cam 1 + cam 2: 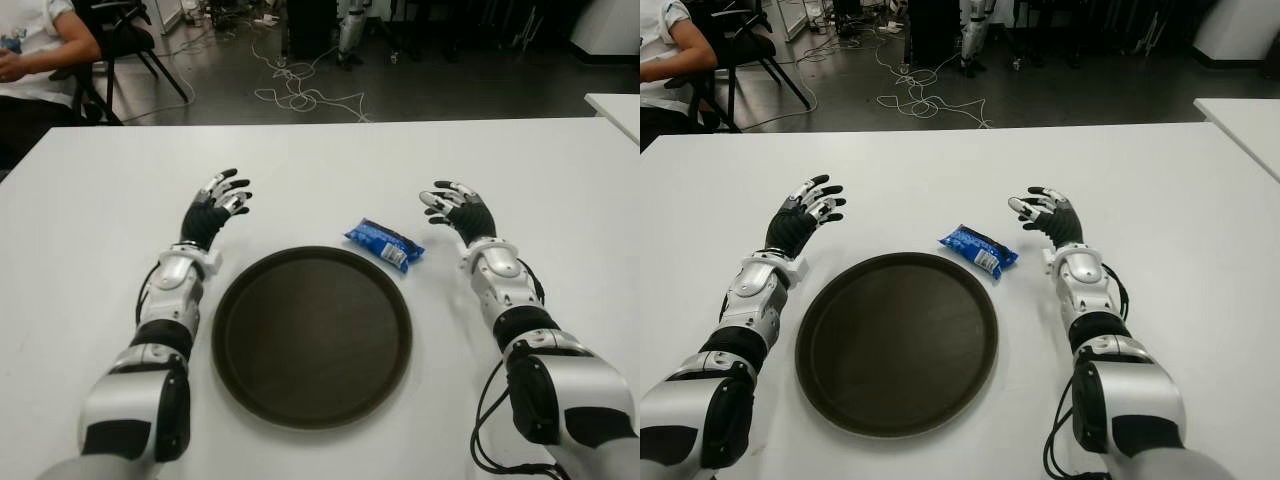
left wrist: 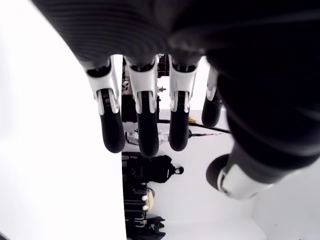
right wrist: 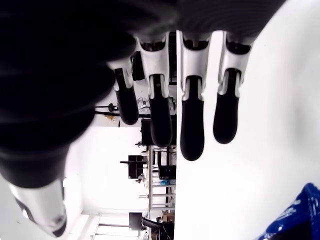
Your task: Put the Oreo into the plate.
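Observation:
A blue Oreo pack (image 1: 385, 244) lies flat on the white table (image 1: 320, 165), just off the far right rim of the round dark plate (image 1: 312, 335). The plate holds nothing. My right hand (image 1: 452, 206) hovers a little to the right of the pack, fingers spread and holding nothing; a corner of the Oreo pack (image 3: 292, 220) shows in the right wrist view. My left hand (image 1: 222, 197) is beyond the plate's far left rim, its fingers (image 2: 145, 127) relaxed and holding nothing.
A seated person (image 1: 30, 60) and a black chair (image 1: 125, 40) are past the table's far left corner. Cables (image 1: 300, 90) lie on the floor beyond the far edge. Another white table's corner (image 1: 615, 105) shows at the far right.

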`<act>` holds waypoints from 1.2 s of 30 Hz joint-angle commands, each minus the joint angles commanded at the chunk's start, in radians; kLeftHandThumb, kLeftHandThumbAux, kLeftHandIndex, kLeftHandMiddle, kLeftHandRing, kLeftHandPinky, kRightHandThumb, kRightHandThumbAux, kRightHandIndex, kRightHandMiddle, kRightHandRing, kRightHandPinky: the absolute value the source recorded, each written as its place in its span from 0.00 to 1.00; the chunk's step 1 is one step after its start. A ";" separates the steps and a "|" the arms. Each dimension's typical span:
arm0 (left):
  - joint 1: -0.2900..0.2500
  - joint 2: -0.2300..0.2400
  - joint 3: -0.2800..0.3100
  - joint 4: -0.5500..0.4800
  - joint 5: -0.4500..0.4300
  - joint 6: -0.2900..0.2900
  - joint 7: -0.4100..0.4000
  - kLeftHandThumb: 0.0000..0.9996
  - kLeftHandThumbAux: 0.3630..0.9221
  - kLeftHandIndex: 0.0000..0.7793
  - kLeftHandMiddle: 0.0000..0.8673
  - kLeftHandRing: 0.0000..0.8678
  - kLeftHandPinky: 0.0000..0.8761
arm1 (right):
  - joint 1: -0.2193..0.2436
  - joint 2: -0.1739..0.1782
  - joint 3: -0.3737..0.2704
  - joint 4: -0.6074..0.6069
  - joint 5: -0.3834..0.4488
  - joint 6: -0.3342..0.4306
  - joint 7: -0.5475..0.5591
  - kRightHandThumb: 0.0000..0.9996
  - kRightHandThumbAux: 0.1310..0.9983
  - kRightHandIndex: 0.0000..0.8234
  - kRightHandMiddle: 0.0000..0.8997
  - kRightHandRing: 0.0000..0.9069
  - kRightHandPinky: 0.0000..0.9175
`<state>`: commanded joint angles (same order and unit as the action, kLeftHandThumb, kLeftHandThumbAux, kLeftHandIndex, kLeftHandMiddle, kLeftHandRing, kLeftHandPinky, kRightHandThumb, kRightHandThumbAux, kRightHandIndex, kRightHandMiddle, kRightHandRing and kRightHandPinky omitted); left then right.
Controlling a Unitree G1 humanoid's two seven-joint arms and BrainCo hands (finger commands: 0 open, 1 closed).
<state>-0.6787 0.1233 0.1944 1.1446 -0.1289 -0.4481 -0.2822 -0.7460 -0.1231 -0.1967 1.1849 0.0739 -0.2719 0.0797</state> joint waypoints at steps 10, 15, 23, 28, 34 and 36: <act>0.000 -0.002 0.007 0.002 -0.008 -0.006 -0.006 0.01 0.63 0.23 0.29 0.29 0.33 | 0.005 0.004 0.011 -0.004 -0.016 -0.031 -0.037 0.00 0.65 0.39 0.48 0.54 0.55; 0.000 -0.003 0.007 0.004 -0.005 -0.012 0.002 0.01 0.64 0.23 0.30 0.29 0.33 | 0.006 0.006 0.009 -0.002 -0.013 -0.043 -0.041 0.00 0.65 0.39 0.48 0.55 0.56; -0.001 0.000 -0.002 0.006 0.011 -0.014 0.027 0.03 0.64 0.24 0.30 0.30 0.34 | 0.009 0.005 0.014 -0.001 -0.022 -0.058 -0.053 0.00 0.65 0.38 0.48 0.54 0.54; 0.000 -0.001 -0.003 0.005 0.010 -0.009 0.033 0.03 0.64 0.24 0.30 0.30 0.34 | 0.011 0.005 0.021 -0.003 -0.030 -0.068 -0.062 0.00 0.65 0.39 0.48 0.54 0.55; 0.000 -0.002 0.000 0.004 0.004 -0.006 0.031 0.03 0.63 0.24 0.30 0.30 0.34 | 0.018 0.005 0.028 -0.005 -0.035 -0.104 -0.065 0.00 0.67 0.41 0.49 0.55 0.57; 0.001 -0.003 0.001 0.003 0.002 -0.009 0.028 0.04 0.63 0.24 0.30 0.30 0.33 | 0.020 0.006 0.028 -0.006 -0.034 -0.119 -0.062 0.00 0.68 0.41 0.49 0.55 0.58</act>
<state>-0.6774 0.1204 0.1949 1.1472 -0.1266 -0.4572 -0.2540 -0.7258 -0.1172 -0.1682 1.1794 0.0404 -0.3909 0.0173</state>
